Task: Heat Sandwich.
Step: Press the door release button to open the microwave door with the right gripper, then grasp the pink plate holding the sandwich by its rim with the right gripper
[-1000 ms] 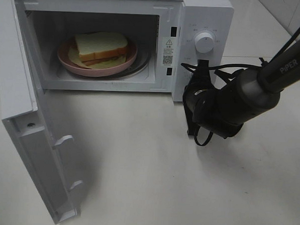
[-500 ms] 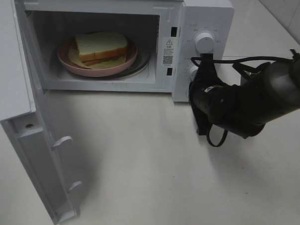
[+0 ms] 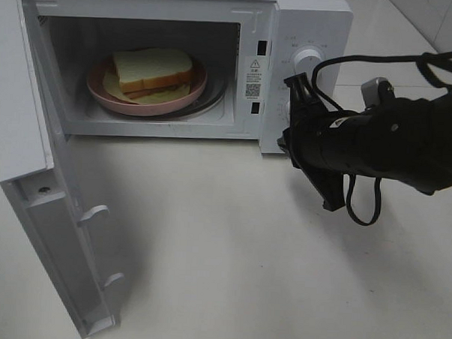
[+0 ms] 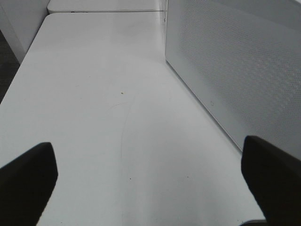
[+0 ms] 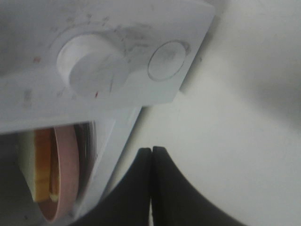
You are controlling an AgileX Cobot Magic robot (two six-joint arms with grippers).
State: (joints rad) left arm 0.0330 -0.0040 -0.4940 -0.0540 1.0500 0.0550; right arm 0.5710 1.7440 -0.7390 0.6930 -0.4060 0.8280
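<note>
The sandwich [image 3: 151,69] of pale bread lies on a round pink plate [image 3: 139,106] inside the open white microwave [image 3: 311,23]. In the right wrist view the sandwich [image 5: 42,174] and plate [image 5: 66,181] show edge-on. My right gripper [image 3: 285,144] is shut and empty, hovering just in front of the control panel, below the upper knob [image 3: 308,62]. In its own view the right gripper [image 5: 151,157] points at the panel's lower corner, under the knob [image 5: 91,70] and a round button [image 5: 167,60]. My left gripper [image 4: 150,188] is open with nothing in it, low over the table.
The microwave door [image 3: 31,168] swings wide open toward the front left; its perforated outer face [image 4: 235,70] stands beside my left gripper. White tabletop [image 3: 207,251] stretches in front of the oven. Cables loop off the right arm [image 3: 407,144].
The right arm has swung rightward and up and rolled over, drawing its shut gripper back from the control panel. The sandwich, the plate and the door stay put.
</note>
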